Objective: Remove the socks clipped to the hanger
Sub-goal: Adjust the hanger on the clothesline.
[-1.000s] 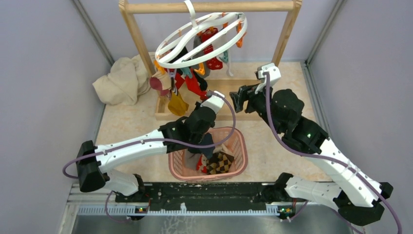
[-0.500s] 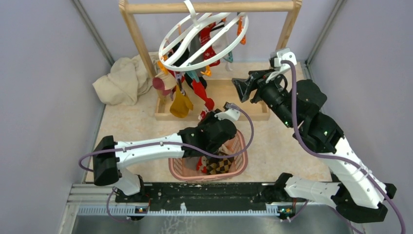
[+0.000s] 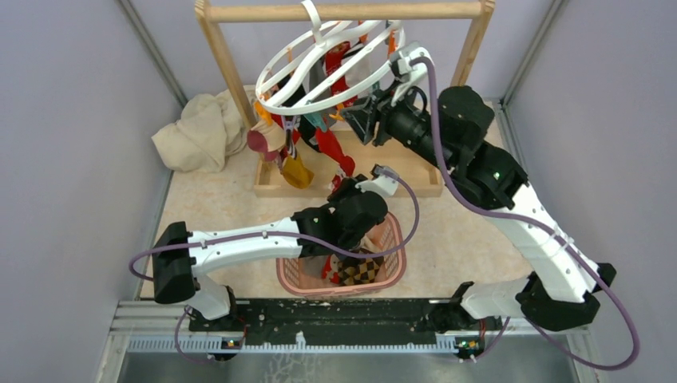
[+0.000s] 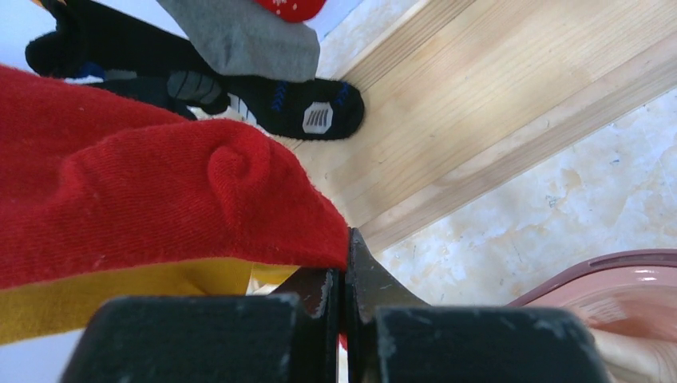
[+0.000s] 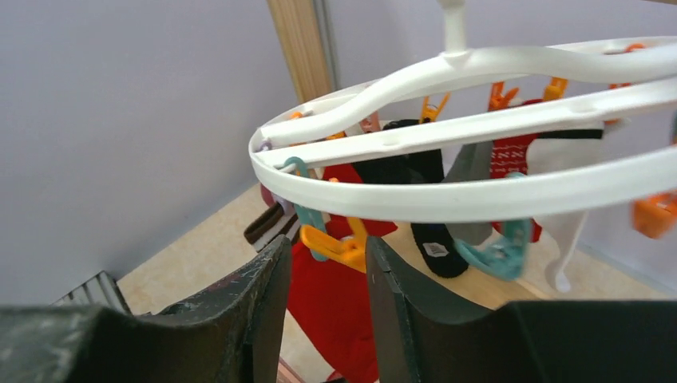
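Observation:
The white ring hanger (image 3: 297, 105) hangs tilted from the wooden rail, with socks clipped under it. My left gripper (image 3: 350, 182) is shut on the toe of a hanging red sock (image 3: 329, 148). The left wrist view shows the jaws (image 4: 345, 249) pinching the red sock (image 4: 160, 191), with mustard fabric (image 4: 120, 295) under it and a black sock (image 4: 295, 104) and a grey sock (image 4: 239, 40) behind. My right gripper (image 3: 361, 121) is open at the ring's right side. In the right wrist view its fingers (image 5: 327, 243) straddle an orange clip (image 5: 339, 249) under the ring (image 5: 447, 199).
A pink slotted basket (image 3: 393, 239) holding several socks, one checked (image 3: 361, 267), sits under my left arm; its rim shows in the left wrist view (image 4: 615, 263). The wooden rail frame (image 3: 343, 11) stands on a wooden base (image 4: 479, 104). A beige cloth heap (image 3: 199, 132) lies at the left.
My right arm has swung up and left from the right side to the hanger ring. My left gripper has moved only slightly with the red sock, then held still. The ring has tilted.

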`<state>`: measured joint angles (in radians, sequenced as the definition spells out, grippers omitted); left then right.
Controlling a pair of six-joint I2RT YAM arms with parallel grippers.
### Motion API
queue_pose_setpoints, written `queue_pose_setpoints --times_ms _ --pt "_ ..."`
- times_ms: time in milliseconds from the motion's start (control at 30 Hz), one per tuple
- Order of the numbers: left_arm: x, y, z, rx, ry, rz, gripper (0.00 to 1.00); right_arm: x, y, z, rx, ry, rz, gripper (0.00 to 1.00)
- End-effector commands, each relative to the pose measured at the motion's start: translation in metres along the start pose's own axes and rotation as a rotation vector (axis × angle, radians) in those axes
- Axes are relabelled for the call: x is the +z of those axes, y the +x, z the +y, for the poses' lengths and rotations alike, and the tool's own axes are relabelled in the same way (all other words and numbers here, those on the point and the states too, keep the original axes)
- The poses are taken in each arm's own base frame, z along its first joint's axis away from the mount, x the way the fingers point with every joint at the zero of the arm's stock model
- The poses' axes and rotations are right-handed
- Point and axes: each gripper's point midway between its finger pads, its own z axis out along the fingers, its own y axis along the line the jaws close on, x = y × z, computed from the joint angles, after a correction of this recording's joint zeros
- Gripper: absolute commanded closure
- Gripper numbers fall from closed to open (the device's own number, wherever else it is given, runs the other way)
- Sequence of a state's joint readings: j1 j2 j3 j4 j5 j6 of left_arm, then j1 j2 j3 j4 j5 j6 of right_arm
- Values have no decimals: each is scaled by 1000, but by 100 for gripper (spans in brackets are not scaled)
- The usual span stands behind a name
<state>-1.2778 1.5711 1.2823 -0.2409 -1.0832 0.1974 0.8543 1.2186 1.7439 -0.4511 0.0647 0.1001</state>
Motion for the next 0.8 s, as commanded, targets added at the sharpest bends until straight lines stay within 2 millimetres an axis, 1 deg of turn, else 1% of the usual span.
queue_pose_setpoints --times_ms 0,200,333,433,567,667,767 --pt "-2 -17 5 -33 -6 -39 100 7 -17 31 7 -148 -15 60" --pt "-2 -14 4 -27 -5 -37 100 15 -9 58 0 -227 20 61" --pt "-2 -13 4 -27 -6 -37 100 17 -4 72 -2 -262 35 61" --pt "-2 -13 5 -28 -8 -36 100 21 2 78 2 -275 46 61" --pt "-3 -12 7 -29 -8 -35 100 23 3 84 8 -291 45 61" --pt "-4 -11 7 -29 -10 -34 100 25 2 86 11 -293 40 60" --pt "-4 -11 7 -28 -9 -34 100 32 6 84 4 -278 51 60"
